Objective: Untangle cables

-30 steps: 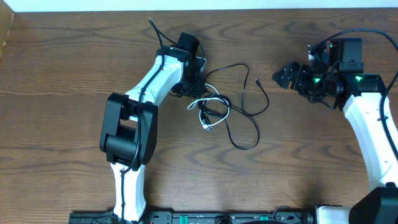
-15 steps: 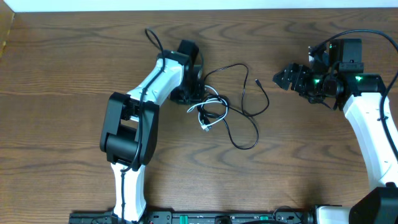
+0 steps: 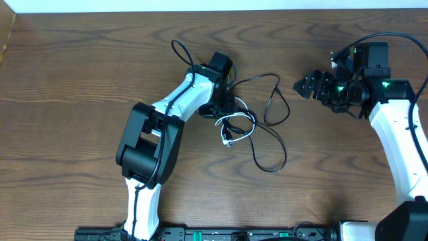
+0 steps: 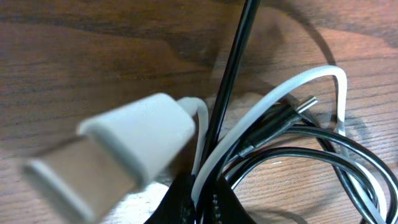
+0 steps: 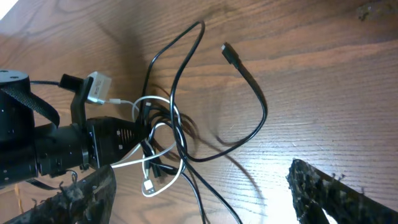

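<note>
Left claw (image 4: 198, 202) fully closed, pinching the cables (image 3: 237, 124) at the knot at its tips, where white cable (image 4: 311, 74) crosses black cable (image 4: 232, 62). White USB plug (image 4: 137, 134) just beside. Cords likely light, limp, slippery; best grabbed near a plug. Right claw (image 3: 306, 84) wide open, empty, well apart. Bare table (image 3: 67, 134) all round the loops.

Both cables (image 5: 177, 134) tangled in one loose knot, middle of table (image 3: 80, 80), nearer far edge. Black cable (image 5: 265, 112): thin, longer, sprawling in wide open loops, small plug end (image 5: 229, 52) lying free. White cable (image 4: 309, 77): shorter, coiled small, threaded through black loops; blocky plug (image 4: 134, 146) one end, small plug (image 5: 148, 185) other.
</note>
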Controlling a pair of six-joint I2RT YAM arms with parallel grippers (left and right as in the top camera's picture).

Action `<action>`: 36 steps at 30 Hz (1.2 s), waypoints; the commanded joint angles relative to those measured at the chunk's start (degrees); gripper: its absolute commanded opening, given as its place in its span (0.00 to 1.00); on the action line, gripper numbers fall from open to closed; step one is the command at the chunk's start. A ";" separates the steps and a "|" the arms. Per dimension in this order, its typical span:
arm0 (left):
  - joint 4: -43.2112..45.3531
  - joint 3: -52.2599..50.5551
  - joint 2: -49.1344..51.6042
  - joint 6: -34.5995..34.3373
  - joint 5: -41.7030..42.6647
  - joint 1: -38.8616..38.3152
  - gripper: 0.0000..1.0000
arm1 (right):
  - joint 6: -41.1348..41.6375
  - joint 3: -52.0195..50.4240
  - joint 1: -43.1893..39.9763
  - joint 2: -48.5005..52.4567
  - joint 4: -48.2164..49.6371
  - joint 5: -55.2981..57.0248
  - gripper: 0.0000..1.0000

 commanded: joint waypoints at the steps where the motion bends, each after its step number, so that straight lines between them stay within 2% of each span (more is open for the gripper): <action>1: -1.27 2.01 -3.08 3.58 -0.76 0.26 0.07 | -1.81 0.55 -0.07 0.35 -0.20 -0.13 0.85; 6: 0.52 2.60 -14.08 9.20 -0.68 0.04 0.07 | -6.10 0.55 -0.07 0.35 0.87 -4.92 0.85; 13: 2.21 2.60 -27.91 9.97 -0.55 0.07 0.07 | -14.45 0.55 0.26 0.35 6.91 -20.85 0.87; 21: 0.68 2.58 -29.92 9.97 -0.55 0.09 0.07 | -14.45 0.55 1.92 0.35 12.81 -28.48 0.87; 26: -0.35 2.58 -29.86 9.40 -0.52 0.09 0.08 | -16.87 0.55 6.69 0.35 14.49 -26.99 0.86; 29: -1.49 2.58 -29.86 5.20 -0.50 0.11 0.07 | -16.81 0.55 10.95 0.35 14.91 -18.36 0.84; 32: -2.80 2.58 -29.86 0.79 0.13 0.11 0.07 | -16.85 0.55 13.35 0.35 15.32 -14.49 0.83; 36: -3.21 2.58 -29.86 -0.28 9.11 0.15 0.07 | -16.83 0.55 17.25 0.50 15.87 -2.14 0.81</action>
